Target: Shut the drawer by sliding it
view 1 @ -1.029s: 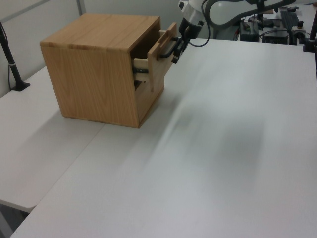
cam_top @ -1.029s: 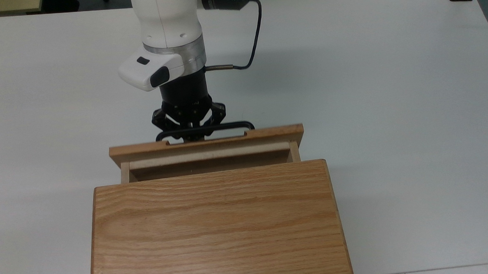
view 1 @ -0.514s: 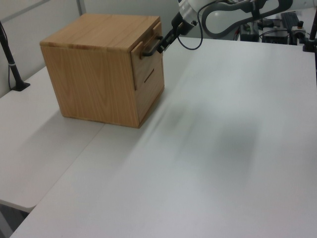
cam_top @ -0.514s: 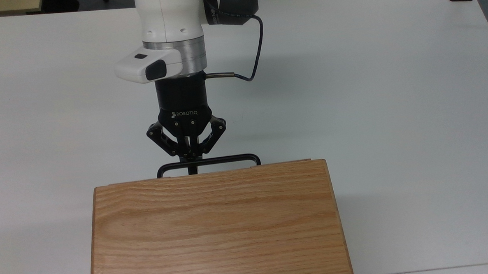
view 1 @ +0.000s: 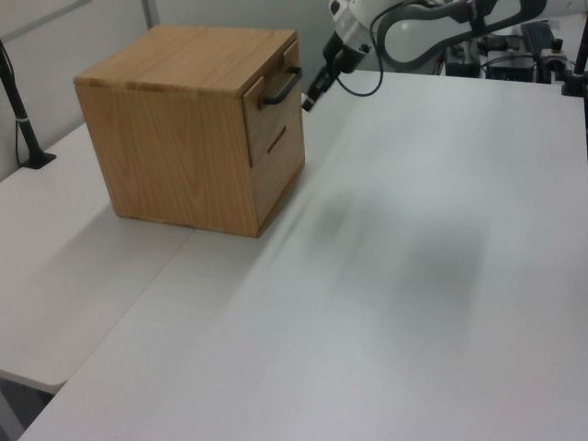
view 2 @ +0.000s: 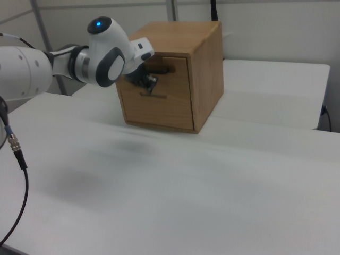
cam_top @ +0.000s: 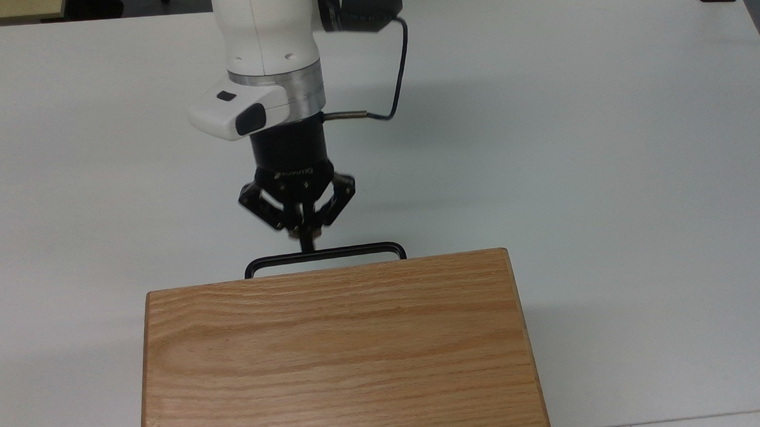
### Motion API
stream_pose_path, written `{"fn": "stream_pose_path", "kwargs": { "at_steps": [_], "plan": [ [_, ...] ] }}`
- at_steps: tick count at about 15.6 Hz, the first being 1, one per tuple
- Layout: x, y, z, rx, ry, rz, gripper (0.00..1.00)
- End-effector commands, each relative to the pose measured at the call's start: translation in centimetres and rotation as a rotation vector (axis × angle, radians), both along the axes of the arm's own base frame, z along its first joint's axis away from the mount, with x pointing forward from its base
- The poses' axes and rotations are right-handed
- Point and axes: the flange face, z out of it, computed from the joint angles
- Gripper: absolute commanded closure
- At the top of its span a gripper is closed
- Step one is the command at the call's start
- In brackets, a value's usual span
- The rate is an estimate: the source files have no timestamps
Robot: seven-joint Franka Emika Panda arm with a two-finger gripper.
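Oak grain runs across the whole flat top of the cabinet (cam_top: pixel 338 350), and the drawer (view 1: pixel 273 115) now sits flush in the cabinet's front face; a second ago its tray and pale sides stood well out toward the arm. From the top view all that shows of it is the thin black bar handle (cam_top: pixel 324 254) poking out past the cabinet's upper edge. In the left view the front panel lines up with the panel below it, with no gap that I can make out.

The gripper (cam_top: pixel 305 233) has backed off a little since half a second ago. Then its tips were down at the bar; now they hang just short of it, pointing at the handle near its middle, touching or barely apart, I cannot say which. The two fingers are drawn together at the tips and hold nothing. In the left view the gripper (view 1: pixel 315 89) sits just to the right of the handle, off the panel.

To my eye the slide is done: the push has carried the drawer home and the arm is pulling away. What remains, I judge, is only for the arm to clear the white table (cam_top: pixel 607 133) in front of the cabinet without snagging the bar.
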Motion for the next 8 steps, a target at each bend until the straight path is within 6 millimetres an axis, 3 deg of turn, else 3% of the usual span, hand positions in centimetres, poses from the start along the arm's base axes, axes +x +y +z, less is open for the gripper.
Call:
{"fn": "stream_pose_path", "kwargs": {
  "at_steps": [1,5,8],
  "plan": [
    [-5.6,0.4,2.7,-0.016,0.264,0.035,1.00],
    [-10.4,-0.1,6.0,-0.122,0.457,0.052,1.00],
    [-14.0,-0.6,9.2,-0.145,0.505,0.048,1.00]
  ]
}}
